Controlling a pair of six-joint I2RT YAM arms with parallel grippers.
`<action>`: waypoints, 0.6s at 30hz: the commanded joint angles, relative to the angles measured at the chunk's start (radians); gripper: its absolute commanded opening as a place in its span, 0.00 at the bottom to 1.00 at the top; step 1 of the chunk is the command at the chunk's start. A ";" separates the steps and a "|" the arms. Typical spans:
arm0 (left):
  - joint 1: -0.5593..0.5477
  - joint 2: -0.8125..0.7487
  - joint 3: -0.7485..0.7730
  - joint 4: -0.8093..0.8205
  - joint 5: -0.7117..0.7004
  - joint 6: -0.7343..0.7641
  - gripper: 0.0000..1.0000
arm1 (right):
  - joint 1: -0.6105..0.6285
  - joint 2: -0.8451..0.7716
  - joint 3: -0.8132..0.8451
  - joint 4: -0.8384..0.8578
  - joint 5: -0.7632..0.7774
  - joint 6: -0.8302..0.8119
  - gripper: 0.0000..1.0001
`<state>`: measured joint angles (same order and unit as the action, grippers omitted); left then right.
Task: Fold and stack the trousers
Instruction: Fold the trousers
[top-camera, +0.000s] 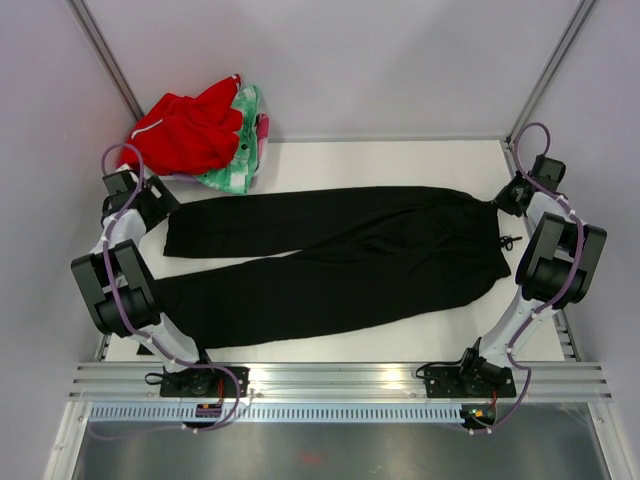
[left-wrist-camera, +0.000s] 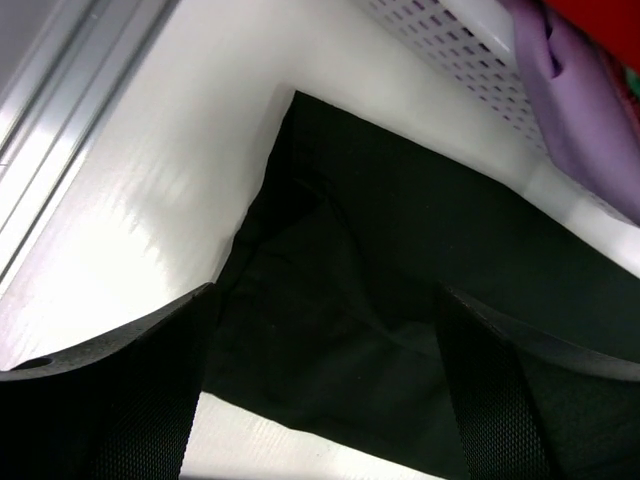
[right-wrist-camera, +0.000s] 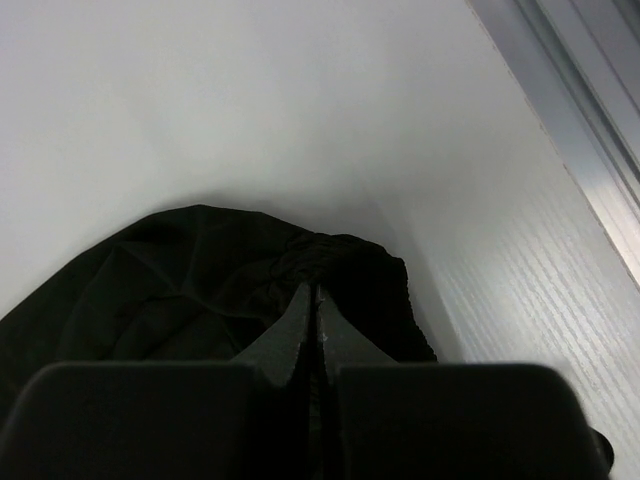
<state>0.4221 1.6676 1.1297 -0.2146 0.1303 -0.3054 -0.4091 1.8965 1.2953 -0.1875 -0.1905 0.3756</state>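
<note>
The trousers (top-camera: 340, 255) lie flat across the white table (top-camera: 400, 160), legs pointing left. The left gripper (left-wrist-camera: 328, 295) is spread wide over the far leg's hem. The right gripper (right-wrist-camera: 312, 300) is pressed together, pinching the bunched waistband corner.

A robotics lab cell: white table (top-camera: 380, 160), aluminium frame rails (top-camera: 340, 378) and plain enclosing walls (top-camera: 350, 60).
</note>
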 joint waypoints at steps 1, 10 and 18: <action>-0.026 0.053 0.070 0.015 0.032 -0.001 0.91 | 0.019 0.033 0.030 0.010 -0.006 -0.029 0.00; -0.091 0.190 0.180 -0.003 -0.001 0.025 0.91 | 0.029 0.053 0.042 0.019 0.010 -0.037 0.00; -0.095 0.259 0.220 0.004 -0.093 0.095 0.91 | 0.029 0.055 0.065 0.010 -0.013 -0.046 0.00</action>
<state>0.3241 1.9007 1.3006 -0.2321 0.0986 -0.2848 -0.3832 1.9480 1.3193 -0.1905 -0.1867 0.3504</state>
